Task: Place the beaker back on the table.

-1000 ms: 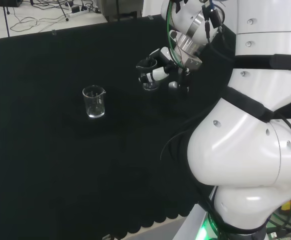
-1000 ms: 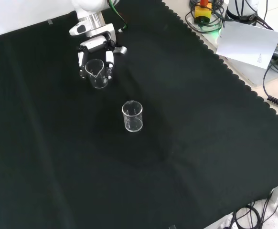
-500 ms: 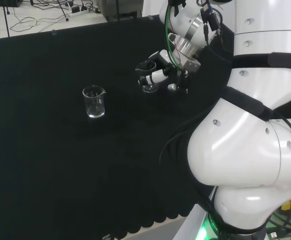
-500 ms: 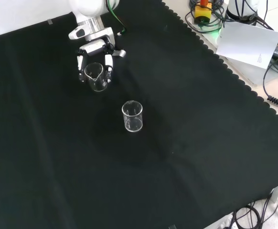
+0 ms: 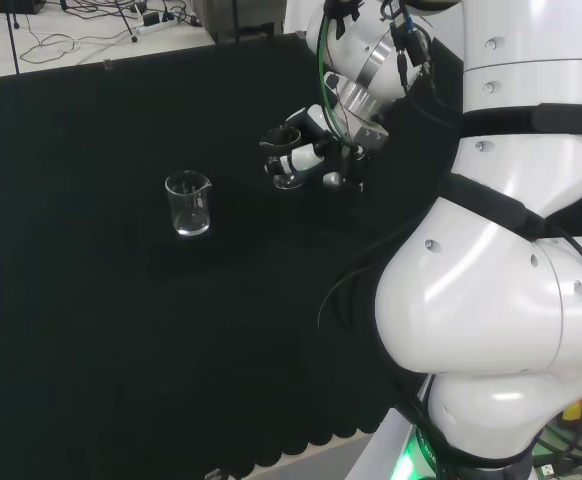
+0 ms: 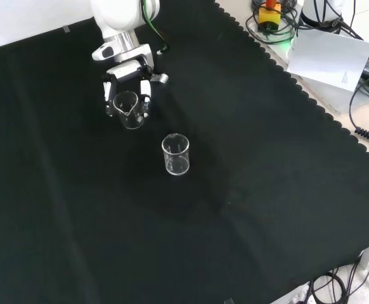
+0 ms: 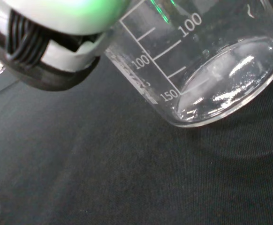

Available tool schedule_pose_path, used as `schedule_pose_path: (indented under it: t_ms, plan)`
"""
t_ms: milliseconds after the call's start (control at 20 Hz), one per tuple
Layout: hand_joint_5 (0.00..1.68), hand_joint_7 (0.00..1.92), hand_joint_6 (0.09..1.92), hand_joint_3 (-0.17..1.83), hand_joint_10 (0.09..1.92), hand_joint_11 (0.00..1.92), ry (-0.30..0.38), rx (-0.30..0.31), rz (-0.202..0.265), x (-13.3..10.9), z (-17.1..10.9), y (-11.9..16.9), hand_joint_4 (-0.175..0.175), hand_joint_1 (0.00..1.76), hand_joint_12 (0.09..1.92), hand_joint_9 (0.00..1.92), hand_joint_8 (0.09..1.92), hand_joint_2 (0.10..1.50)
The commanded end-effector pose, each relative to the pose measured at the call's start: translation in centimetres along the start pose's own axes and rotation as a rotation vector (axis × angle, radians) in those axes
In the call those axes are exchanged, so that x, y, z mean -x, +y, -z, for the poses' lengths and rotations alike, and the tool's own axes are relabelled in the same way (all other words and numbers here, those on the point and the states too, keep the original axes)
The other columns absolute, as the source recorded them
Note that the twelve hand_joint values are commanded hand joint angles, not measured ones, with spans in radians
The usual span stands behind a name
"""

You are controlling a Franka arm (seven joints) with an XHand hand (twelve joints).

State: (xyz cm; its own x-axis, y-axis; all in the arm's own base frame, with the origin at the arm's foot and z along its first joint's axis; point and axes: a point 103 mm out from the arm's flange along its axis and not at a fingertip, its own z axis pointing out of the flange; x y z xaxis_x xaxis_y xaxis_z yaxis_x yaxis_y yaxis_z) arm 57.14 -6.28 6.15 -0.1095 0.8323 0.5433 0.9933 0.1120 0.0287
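We see a second clear beaker (image 6: 175, 154) standing upright and empty near the middle of the black cloth (image 6: 248, 209), well clear of its scalloped edges.

The beaker (image 7: 207, 65) was clear, glossy glass with white printed marks, and a second beaker (image 6: 175, 154) on the bench looked the same. The cloth (image 6: 267, 190) was black, matt and finely woven. The hand (image 6: 129, 79) was smooth black and white plastic, and the arm (image 5: 501, 300) was glossy white.

beaker (image 7: 207, 65) rim cut off, robot hand (image 7: 52, 42) blurred
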Motion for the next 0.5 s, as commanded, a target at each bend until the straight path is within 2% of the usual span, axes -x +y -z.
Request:
schedule_pose_path:
  t_ms: [50,500]
  plan:
    - [1.26,1.66,0.64,0.52,0.35,1.27,-0.002,-0.002,0.000,0.0,-0.2,0.0,-0.055,1.17,0.75,1.54,0.09,0.74]
    - [1.26,1.66,0.64,0.52,0.35,1.27,-0.044,-0.019,0.004,1.1,0.3,-0.6,-0.055,1.17,0.75,1.54,0.09,0.74]
